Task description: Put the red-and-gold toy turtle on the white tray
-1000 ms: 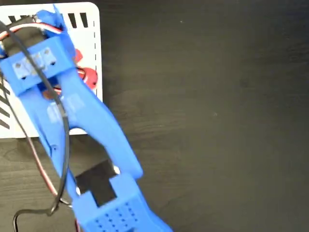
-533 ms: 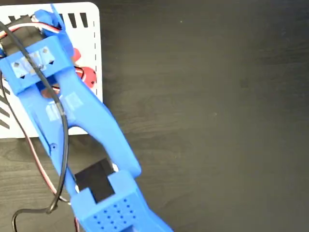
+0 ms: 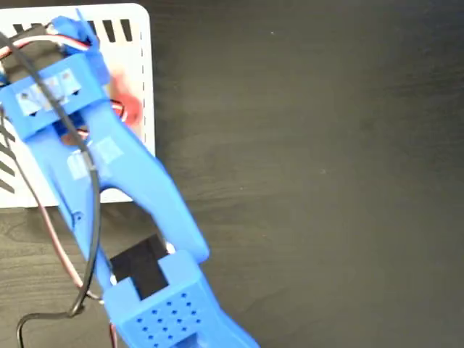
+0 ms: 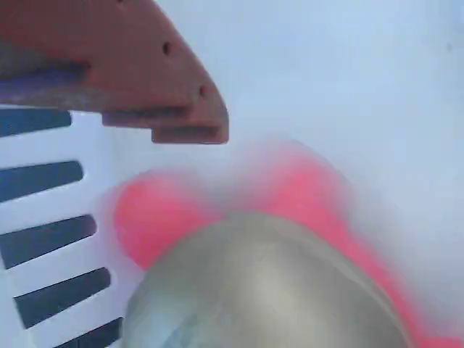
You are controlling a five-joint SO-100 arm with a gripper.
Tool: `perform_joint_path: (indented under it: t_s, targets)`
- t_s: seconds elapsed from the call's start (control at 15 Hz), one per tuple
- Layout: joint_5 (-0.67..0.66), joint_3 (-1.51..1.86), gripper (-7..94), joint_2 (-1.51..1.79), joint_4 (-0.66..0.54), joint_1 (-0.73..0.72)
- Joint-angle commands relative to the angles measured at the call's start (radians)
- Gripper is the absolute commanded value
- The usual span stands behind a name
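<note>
- The white tray (image 3: 141,43) lies at the far left of the dark desk (image 3: 312,174) in the fixed view, black diagonal stripes along its far edge and a line of thin dashed slits down its right side.
- The blue arm (image 3: 138,188) runs from the near edge of the picture up and left, over the tray, and covers most of it; black and red cables (image 3: 90,217) trail along the arm's left side.
- The red-and-gold toy turtle (image 3: 129,107) shows in the fixed view only as a blurred red patch on the tray, just right of the arm's wrist, close to the dashed slits.
- In the wrist view the turtle (image 4: 268,283) fills the near part of the picture: a domed gold shell with blurred red parts spreading left and right of it, lying against the white tray (image 4: 348,87) surface, beside the black stripes at left.
- One reddish-brown finger (image 4: 123,65) of the tool sits at the upper left of the wrist view, apart from the turtle; the other finger is out of sight.
- Whether the tool is spread or closed cannot be told from these pictures.
</note>
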Motion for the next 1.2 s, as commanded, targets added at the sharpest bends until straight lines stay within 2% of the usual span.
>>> perform_joint_path:
  t_s: [0.0,0.27,0.33,0.4,0.47,0.53,0.73,0.93,1.13]
  targets:
    - [0.011,-0.04,67,0.057,0.006,-0.012]
    - [0.011,-0.035,67,0.06,0.003,-0.012]
    - [0.011,-0.037,55,0.066,0.003,-0.012]
    - [0.011,-0.04,30,0.075,0.003,-0.009]
    - [0.018,-0.046,10,0.084,0.005,-0.005]
    - [0.021,-0.054,0,0.095,0.006,0.002]
    - [0.012,-0.086,0,0.179,0.015,0.029]
    - [-0.051,-0.069,0,0.39,0.017,0.074]
    - [-0.227,0.11,0,0.716,-0.052,0.124]
